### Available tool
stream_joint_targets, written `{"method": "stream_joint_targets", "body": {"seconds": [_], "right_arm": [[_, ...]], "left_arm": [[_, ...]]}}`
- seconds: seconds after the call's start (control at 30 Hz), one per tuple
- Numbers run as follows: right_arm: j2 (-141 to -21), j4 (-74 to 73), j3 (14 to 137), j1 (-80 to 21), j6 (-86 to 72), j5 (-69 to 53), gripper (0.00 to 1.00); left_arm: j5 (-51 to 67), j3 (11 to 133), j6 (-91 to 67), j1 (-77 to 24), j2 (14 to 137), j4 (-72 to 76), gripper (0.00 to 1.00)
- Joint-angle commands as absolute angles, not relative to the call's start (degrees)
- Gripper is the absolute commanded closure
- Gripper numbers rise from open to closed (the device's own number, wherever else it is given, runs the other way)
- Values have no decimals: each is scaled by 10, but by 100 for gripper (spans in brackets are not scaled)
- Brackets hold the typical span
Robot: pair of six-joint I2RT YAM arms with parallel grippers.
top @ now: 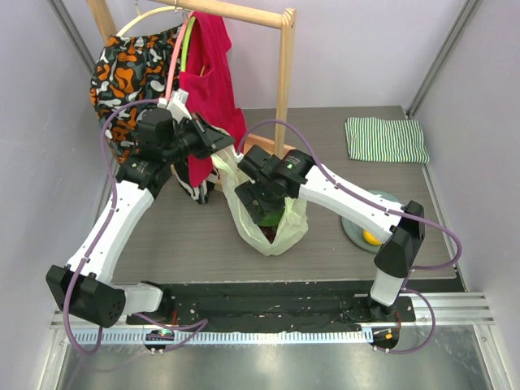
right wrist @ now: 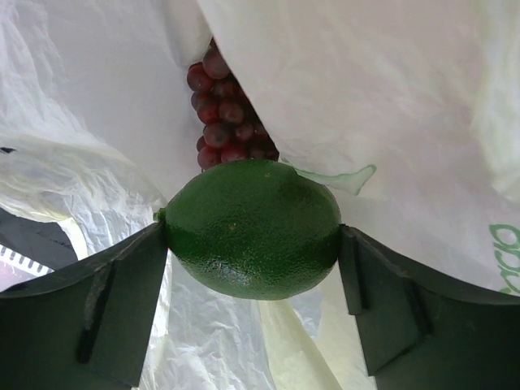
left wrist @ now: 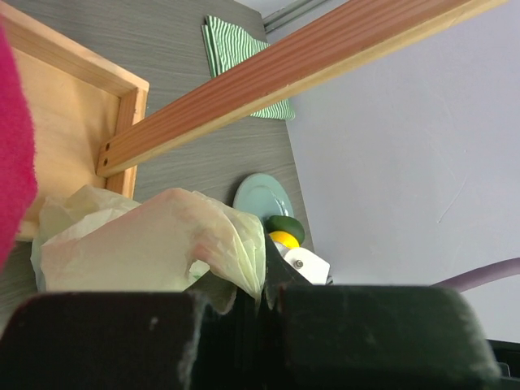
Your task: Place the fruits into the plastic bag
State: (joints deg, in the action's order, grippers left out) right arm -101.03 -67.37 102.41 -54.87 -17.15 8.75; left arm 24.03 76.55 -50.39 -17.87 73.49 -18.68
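Hanging in the mouth of the plastic bag [top: 294, 231], the right gripper [right wrist: 253, 240] holds a green avocado [right wrist: 252, 218] between widely spread jaws. One finger presses on each end, so the fruit's long axis runs from finger to finger. The avocado is already inside the bag's rim, with pale film on both sides of it. Straight beyond it, deeper in the bag, lies the dark red grape bunch [right wrist: 226, 114]. The coming move probably needs little more than a short drop along the claw's own line, and the avocado would land on or beside the grapes.

The left gripper [left wrist: 264, 305] is pinched shut on the bag's rim on the side towards the wooden rack [top: 284, 81], lifting it so the opening stays up. A loose fold of film hangs over the opening from that held edge and partly covers the grapes. It looks like the only thing that could catch the fruit.

On the other side of the bag, near it, the pale blue-green plate [top: 354, 232] carries a yellow fruit [top: 371, 237] and a dark green one [left wrist: 286, 225]. The right arm is the nearer to them. Beyond the plate, well apart from the bag, lies the striped cloth [top: 386, 140]. A red garment [top: 213, 73] hangs from the rack behind the bag.
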Motion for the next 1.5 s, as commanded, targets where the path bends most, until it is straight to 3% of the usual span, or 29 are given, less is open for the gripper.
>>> {"method": "stream_joint_targets", "body": {"seconds": [0.0,0.07,0.6,1.03,1.13,1.47], "right_arm": [[-1010,-656,1034,-542,-179,92,8],[-1010,-657,1034,-537,-179,89,1],[-977,-619,1041,-529,-161,32,0],[-832,-362,1009,-530,-137,-119,5],[-806,-315,1012,-525,-142,-96,5],[-791,-397,1046,-299,-205,3,7]], "left_arm": [[249,775,-499,-177,733,-163,100],[250,775,-500,-177,732,-162,100],[250,772,-498,-177,729,-162,100],[247,767,-500,-177,727,-163,100],[246,765,-500,-177,726,-161,100],[239,762,-493,-177,718,-172,100]]}}
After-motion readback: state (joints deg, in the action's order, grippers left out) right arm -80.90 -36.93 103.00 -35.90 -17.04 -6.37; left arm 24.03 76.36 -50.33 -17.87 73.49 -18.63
